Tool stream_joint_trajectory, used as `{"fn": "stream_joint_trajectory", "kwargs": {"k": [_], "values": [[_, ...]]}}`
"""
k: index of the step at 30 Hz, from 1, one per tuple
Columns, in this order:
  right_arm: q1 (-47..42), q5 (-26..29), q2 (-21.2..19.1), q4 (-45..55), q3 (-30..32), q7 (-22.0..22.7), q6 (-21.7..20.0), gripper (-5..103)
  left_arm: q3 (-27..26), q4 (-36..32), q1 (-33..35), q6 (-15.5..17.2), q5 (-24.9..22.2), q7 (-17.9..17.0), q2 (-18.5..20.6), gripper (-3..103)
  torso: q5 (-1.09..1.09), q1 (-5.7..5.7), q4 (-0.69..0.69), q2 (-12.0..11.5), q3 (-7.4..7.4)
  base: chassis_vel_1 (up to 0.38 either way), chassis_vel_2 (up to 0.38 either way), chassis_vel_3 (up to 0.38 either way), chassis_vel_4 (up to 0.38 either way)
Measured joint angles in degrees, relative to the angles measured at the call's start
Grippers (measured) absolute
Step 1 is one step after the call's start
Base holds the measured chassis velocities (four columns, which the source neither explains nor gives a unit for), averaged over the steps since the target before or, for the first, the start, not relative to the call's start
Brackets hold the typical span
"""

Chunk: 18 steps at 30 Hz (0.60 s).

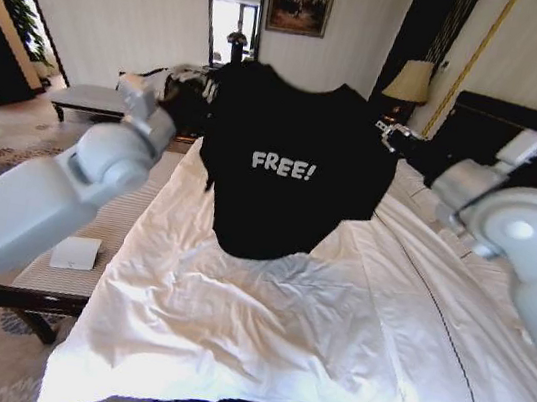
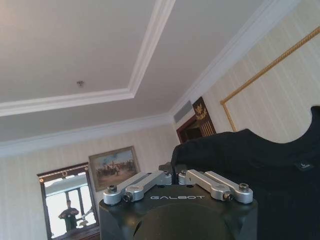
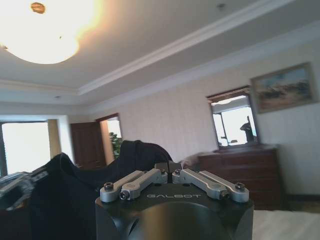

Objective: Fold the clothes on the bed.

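Bed: wide bed with white sheets and duvet (image 1: 259, 331), its long side nearest and bare, likely left free so the garment can be laid flat.
Shirt: black short-sleeved cotton T-shirt with white "FREE!" lettering (image 1: 288, 169) hangs in the air above the bed's middle, hem just off the duvet (spread by its shoulders, presumably to smooth it).
Left end effector (image 1: 191, 98): raised, arm reaching forward, pressed together on the left shoulder.
Right end effector (image 1: 396, 137): raised alike, pinching the right shoulder.
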Motion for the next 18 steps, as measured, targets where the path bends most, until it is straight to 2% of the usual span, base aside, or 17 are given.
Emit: {"fn": "stream_joint_trajectory", "kwargs": {"k": [1,3,5,6,7,9,12,14,16,18], "values": [[-1.28,1.87,-1.08,2.23,2.17,0.53,-0.12,0,-2.79,-2.7,2.69,0.15,-0.79,-0.01,2.18,1,0.01,0.0,0.0,0.0,-0.01,0.0,0.0,0.0,0.0],[-1.6,2.65,-1.43,2.97,2.79,0.77,-0.14,0,-4.07,-3.98,3.97,0.17,-1.05,0.0,3.15,1,0.01,0.0,0.0,0.0,0.0,0.0,0.0,0.0,0.0],[-2.22,8.02,-3.51,7.47,6.02,2.78,-0.16,0,-11.19,-10.25,11.04,0.05,-2.09,0.59,9.99,1,0.02,0.0,0.0,0.0,-0.01,0.0,0.0,0.0,0.0],[-2.18,9.23,-3.94,8.48,6.62,3.33,-0.16,0,-12.86,-11.88,12.65,-0.17,-2.89,0.68,12.05,1,0.03,0.0,0.01,0.01,-0.01,0.0,0.0,0.0,0.0],[-2.18,9.23,-3.94,8.48,6.62,3.33,-0.16,0,-12.86,-11.88,12.65,-0.17,-2.89,0.68,12.05,1,0.03,0.0,0.01,0.01,-0.01,0.0,0.0,0.0,0.0],[-2.01,12.71,-5.19,11.71,8.67,5.36,-0.21,0,-18.43,-15.74,15.54,-0.36,-6.59,0.82,16.7,1,0.02,-0.01,0.02,0.01,-0.01,0.0,0.0,0.0,0.0],[-3.41,17.59,-6.39,15.31,13.49,7.57,-0.92,0,-22.39,-18.31,15.36,-0.22,-11.63,0.9,20.82,1,0.03,0.0,0.0,0.01,0.0,0.0,0.0,0.0,0.0],[-3.66,18.37,-6.52,15.73,14.24,7.93,-1.07,0,-22.77,-18.54,15.35,-0.19,-12.28,0.92,21.4,1,0.03,0.01,-0.01,0.01,0.0,0.0,0.0,0.0,0.0],[-4.47,24.55,-7.35,17.56,18.43,10.61,-2.54,0,-25.2,-19.26,16.23,-0.08,-15.93,1.06,25.07,1,0.06,0.01,-0.01,0.01,0.0,0.0,0.0,0.0,0.0],[-4.17,27.74,-7.59,18.15,19.16,12.54,-3.46,0,-28.78,-19.12,18.71,0.01,-18.22,1.06,26.38,1,0.05,0.01,-0.01,0.01,0.0,0.0,0.0,0.0,0.0]]}}
